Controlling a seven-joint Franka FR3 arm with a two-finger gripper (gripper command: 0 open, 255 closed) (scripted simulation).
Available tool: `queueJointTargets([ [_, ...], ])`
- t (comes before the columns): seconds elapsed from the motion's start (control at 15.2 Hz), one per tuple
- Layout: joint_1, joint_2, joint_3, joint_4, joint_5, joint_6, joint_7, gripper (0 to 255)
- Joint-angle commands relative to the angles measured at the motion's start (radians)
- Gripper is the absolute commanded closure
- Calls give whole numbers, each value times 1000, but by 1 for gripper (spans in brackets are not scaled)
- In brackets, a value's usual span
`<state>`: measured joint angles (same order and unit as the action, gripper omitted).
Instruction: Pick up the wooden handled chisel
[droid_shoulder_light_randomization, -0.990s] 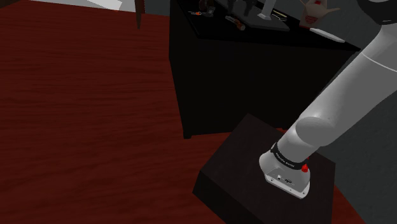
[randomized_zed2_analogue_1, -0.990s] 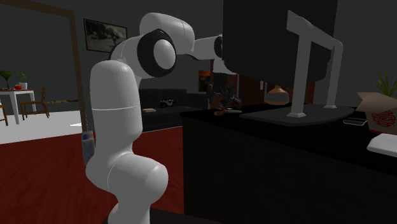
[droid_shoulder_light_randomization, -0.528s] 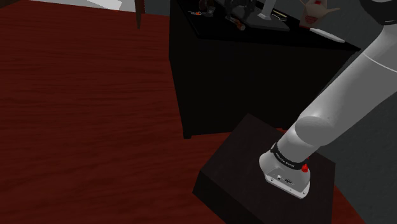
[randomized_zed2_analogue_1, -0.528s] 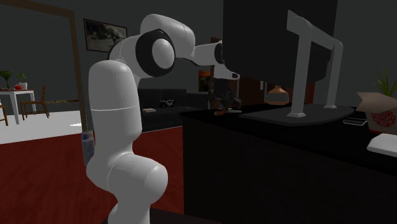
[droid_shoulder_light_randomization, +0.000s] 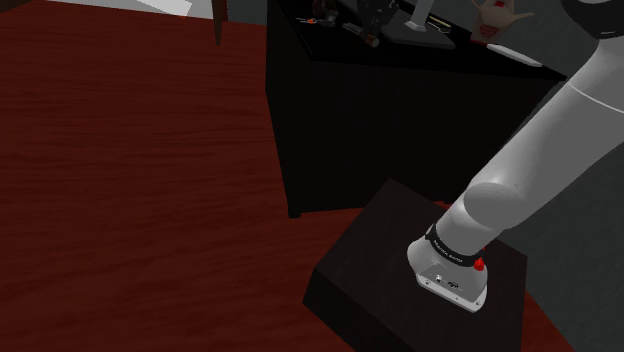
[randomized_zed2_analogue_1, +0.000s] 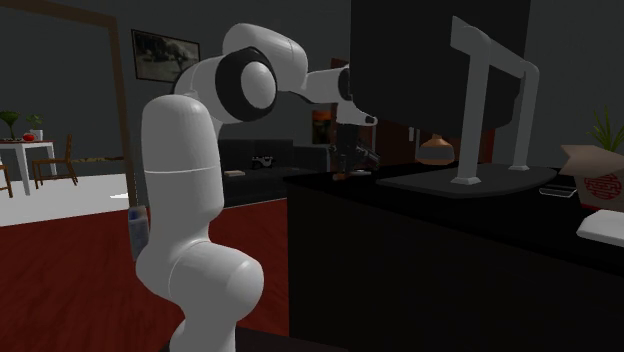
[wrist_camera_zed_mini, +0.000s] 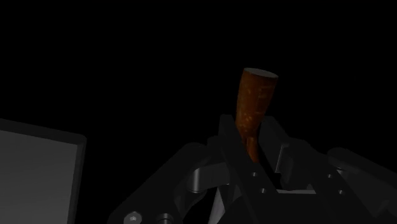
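The shoulder view looks steeply down from high beside the black box stand (droid_shoulder_light_randomization: 400, 275), across the red-brown wooden floor (droid_shoulder_light_randomization: 130, 180) to the black worktop (droid_shoulder_light_randomization: 400, 100). The second exterior view stands low, near the white arm (randomized_zed2_analogue_1: 180, 200), level with that worktop's top. The wrist view looks along the black two-finger tool (wrist_camera_zed_mini: 251, 135), close on the brown-handled chisel (wrist_camera_zed_mini: 256, 98).

Big black monitor (randomized_zed2_analogue_1: 435, 55) close beside the end effector (randomized_zed2_analogue_1: 351, 165), open space toward the red floor (randomized_zed2_analogue_1: 60, 270).
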<state>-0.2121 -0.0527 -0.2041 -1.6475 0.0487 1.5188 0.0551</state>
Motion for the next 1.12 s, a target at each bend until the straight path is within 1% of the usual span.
queueJointTargets([
  [0.0, -21, 10, -33, 10, 2, -4, -5, 255],
  [0.07, -23, -12, -22, -33, -1, 18, 2, 255],
  [0.59, -36, 20, -14, 114, 7, -97, 2, 255],
  [1.06, -49, 66, -10, 268, 18, -207, 1, 255],
])
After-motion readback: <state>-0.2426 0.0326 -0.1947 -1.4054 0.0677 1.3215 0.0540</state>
